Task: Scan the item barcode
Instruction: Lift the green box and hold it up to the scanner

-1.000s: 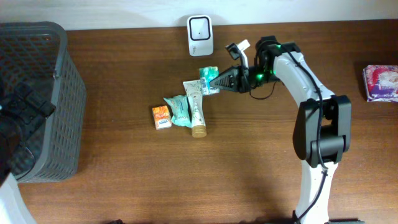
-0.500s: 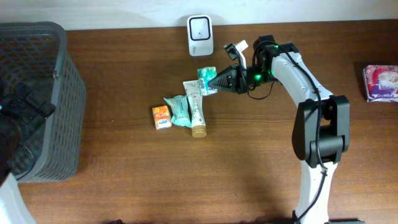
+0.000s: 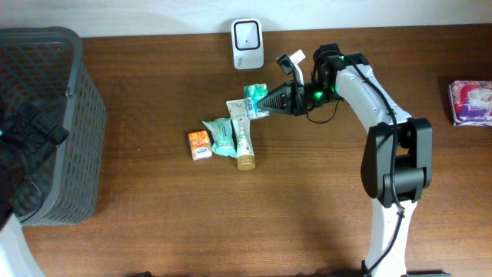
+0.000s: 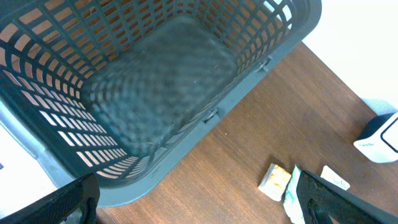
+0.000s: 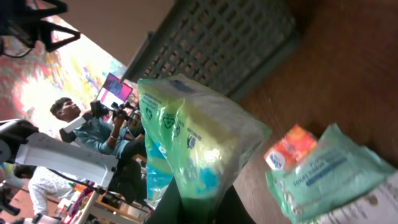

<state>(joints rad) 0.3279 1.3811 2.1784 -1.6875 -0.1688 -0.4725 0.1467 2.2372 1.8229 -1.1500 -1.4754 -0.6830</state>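
Observation:
My right gripper (image 3: pixel 268 100) is shut on a green and yellow plastic packet (image 3: pixel 257 98), holding it above the table just below the white barcode scanner (image 3: pixel 247 44). In the right wrist view the packet (image 5: pixel 193 137) sticks up out of the shut gripper (image 5: pixel 202 202) and fills the middle of the frame; no barcode shows there. My left gripper (image 4: pixel 199 214) hangs open and empty over the near rim of the grey basket (image 4: pixel 205 118), with its dark fingertips (image 4: pixel 65 199) at the bottom corners of the frame.
An orange small box (image 3: pixel 199 144), a teal wipes packet (image 3: pixel 221 132) and a tube (image 3: pixel 243 137) lie together mid-table. A pink packet (image 3: pixel 470 101) lies at the far right edge. The grey mesh basket (image 3: pixel 88 115) stands at the left.
The right gripper has stayed about where it was with the packet still in it. The left arm has not moved.

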